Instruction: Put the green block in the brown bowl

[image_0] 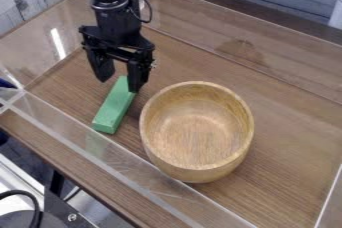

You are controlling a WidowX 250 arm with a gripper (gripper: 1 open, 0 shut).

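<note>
The green block (114, 107) lies flat on the wooden tabletop, just left of the brown bowl (198, 129). It is a bright green bar with its far end pointing up toward my gripper (118, 73). The gripper points straight down and stands open, its two black fingers (99, 68) straddling the block's far end. No pad touches the block as far as I can see. The bowl is round, light tan wood with thick walls, and nothing is inside it.
A clear plastic wall (80, 132) runs along the table's near edge and up the left side. The brown wooden tabletop (254, 62) stretches to the right and behind the bowl. The arm's black body rises toward the upper left.
</note>
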